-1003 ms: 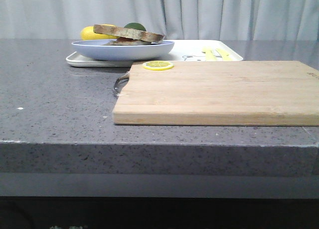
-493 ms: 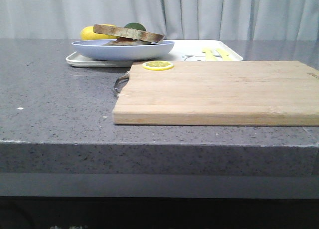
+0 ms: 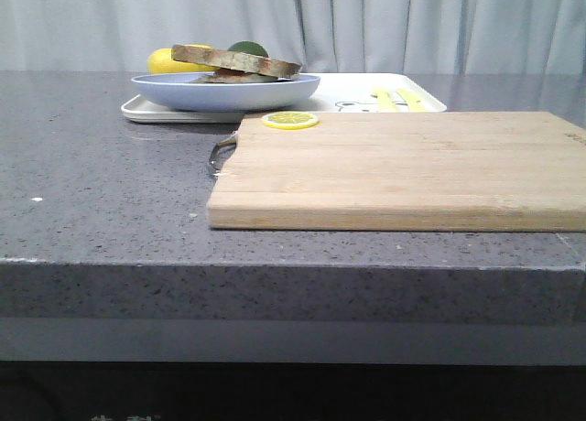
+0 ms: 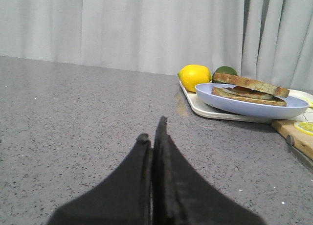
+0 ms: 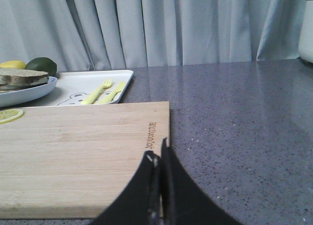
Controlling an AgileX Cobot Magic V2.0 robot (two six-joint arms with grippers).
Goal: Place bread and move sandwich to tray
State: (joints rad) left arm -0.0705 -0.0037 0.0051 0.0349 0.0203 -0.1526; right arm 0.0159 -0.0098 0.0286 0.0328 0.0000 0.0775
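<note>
The sandwich (image 3: 236, 62), two brown-crusted slices with something pale and reddish between them, lies on a light blue plate (image 3: 224, 93) that stands on the left part of the white tray (image 3: 352, 87) at the back. Its top slice is tilted. It also shows in the left wrist view (image 4: 249, 84) and the right wrist view (image 5: 22, 77). No separate plain bread slice is in view. My left gripper (image 4: 152, 132) is shut and empty, low over the bare counter left of the tray. My right gripper (image 5: 157, 154) is shut and empty by the cutting board's near right corner. Neither gripper shows in the front view.
A wooden cutting board (image 3: 412, 169) lies in front of the tray, with a lemon slice (image 3: 290, 120) at its far left corner and a metal handle (image 3: 220, 156) on its left. A lemon (image 3: 174, 61) and a lime (image 3: 249, 48) sit behind the plate. Yellow cutlery (image 3: 398, 99) lies on the tray.
</note>
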